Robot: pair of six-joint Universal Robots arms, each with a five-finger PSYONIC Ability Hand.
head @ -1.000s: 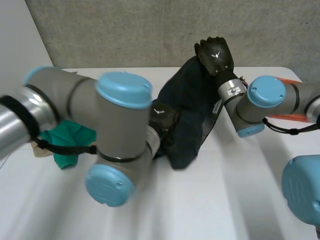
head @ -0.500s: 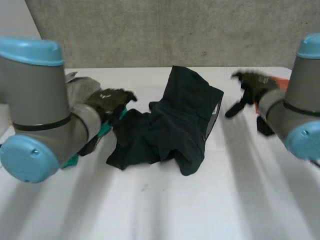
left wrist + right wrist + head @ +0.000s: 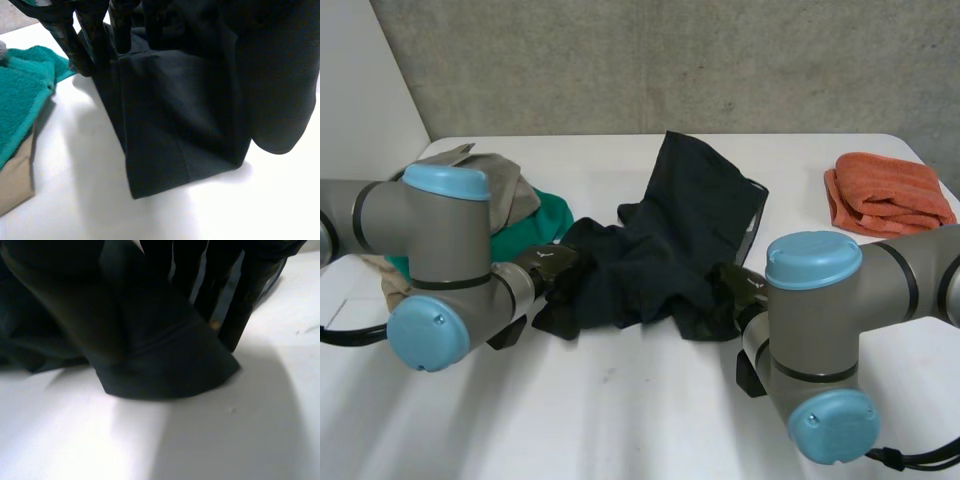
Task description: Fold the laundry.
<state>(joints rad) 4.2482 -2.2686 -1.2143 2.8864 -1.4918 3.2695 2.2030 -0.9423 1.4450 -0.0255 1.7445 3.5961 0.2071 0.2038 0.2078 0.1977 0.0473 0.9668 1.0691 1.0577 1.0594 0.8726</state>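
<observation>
A black garment (image 3: 670, 240) lies crumpled in the middle of the white table (image 3: 620, 410), its far part heaped up. My left hand (image 3: 548, 266) is low at the garment's near left edge. In the left wrist view its straight fingers (image 3: 82, 40) rest on the edge of the black cloth (image 3: 190, 100), open. My right hand (image 3: 738, 285) sits at the garment's near right corner. In the right wrist view its fingers (image 3: 247, 295) stand straight against a folded corner of the cloth (image 3: 165, 365), with no clear pinch.
An orange towel (image 3: 885, 192) lies folded at the far right. At the left a green towel (image 3: 535, 222) and a tan garment (image 3: 485, 170) are piled close to the left hand; both the green towel (image 3: 20, 95) and the tan garment (image 3: 12, 180) appear beside its fingers.
Both arms swung away from the lifted garment and came back low. The garment dropped into a heap on the table, and both hands now sit at its near edge.
</observation>
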